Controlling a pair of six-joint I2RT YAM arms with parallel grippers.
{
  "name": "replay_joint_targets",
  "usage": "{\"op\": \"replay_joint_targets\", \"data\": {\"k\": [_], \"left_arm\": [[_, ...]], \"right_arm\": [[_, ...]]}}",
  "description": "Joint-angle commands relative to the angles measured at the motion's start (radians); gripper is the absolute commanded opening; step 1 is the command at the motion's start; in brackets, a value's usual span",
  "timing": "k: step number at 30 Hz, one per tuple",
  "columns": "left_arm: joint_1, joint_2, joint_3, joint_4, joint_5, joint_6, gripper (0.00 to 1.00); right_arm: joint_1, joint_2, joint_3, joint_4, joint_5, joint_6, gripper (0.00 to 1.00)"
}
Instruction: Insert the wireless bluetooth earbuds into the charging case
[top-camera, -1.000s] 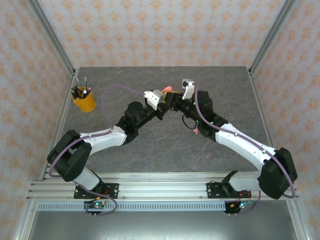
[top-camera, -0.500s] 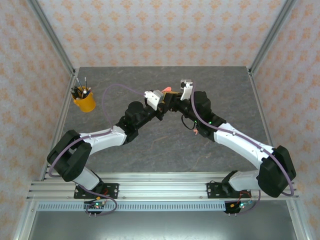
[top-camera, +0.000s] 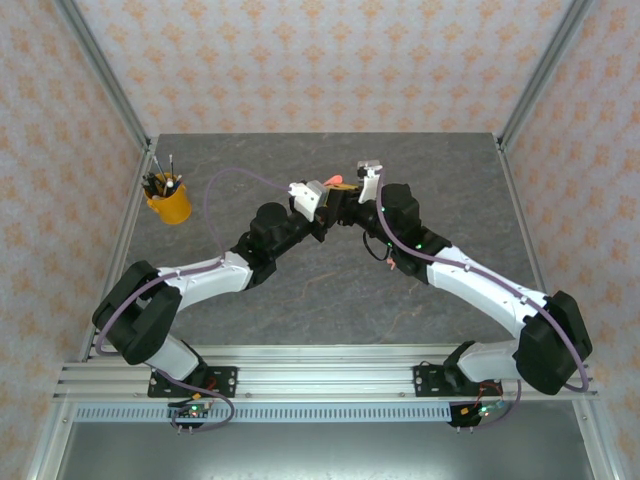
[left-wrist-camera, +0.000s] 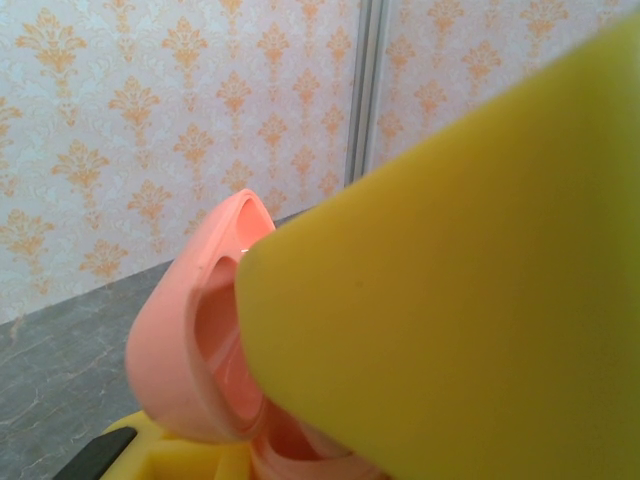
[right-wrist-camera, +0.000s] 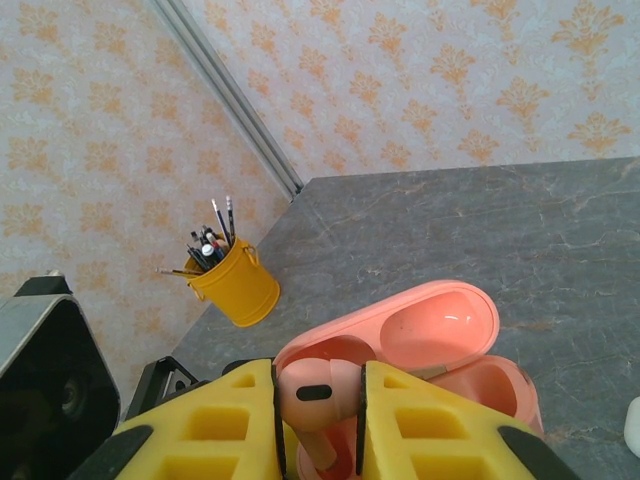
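Above the grey desk (top-camera: 320, 290), the right end effector (right-wrist-camera: 318, 412) pinches a coral-pink stemmed earbud (right-wrist-camera: 310, 392); the left end effector (left-wrist-camera: 245, 440) clamps the open pink case (right-wrist-camera: 440, 345).

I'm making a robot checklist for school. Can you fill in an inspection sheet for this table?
Surface: grey marbled table.
Job's things: open pink charging case; pink earbud held close to it; likely another pink earbud lying loose.
Clutter: yellow cup of pens.
Grippers: left gripper shut on the case; right gripper shut on the earbud.
Cables: purple cable looping along each arm.
Surroundings: patterned walls, metal frame.
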Motion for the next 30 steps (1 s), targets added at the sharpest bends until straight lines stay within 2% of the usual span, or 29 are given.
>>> {"op": "replay_joint_targets", "data": {"k": [1, 7, 27, 30], "left_arm": [[-0.009, -0.055, 0.038, 0.058, 0.019, 0.002, 0.0], [-0.008, -0.059, 0.039, 0.05, 0.017, 0.008, 0.0], [-0.008, -0.064, 0.036, 0.037, 0.024, 0.011, 0.0], [-0.008, -0.061, 0.033, 0.039, 0.02, 0.01, 0.0]], "right_arm": [[0.005, -0.001, -0.009, -0.057, 0.01, -0.031, 0.22], [0.005, -0.004, -0.011, -0.061, 0.019, -0.028, 0.29], [0.005, -0.009, 0.011, -0.07, 0.054, 0.008, 0.34], [0.005, -0.014, 0.023, -0.08, 0.066, 0.023, 0.38]]}}
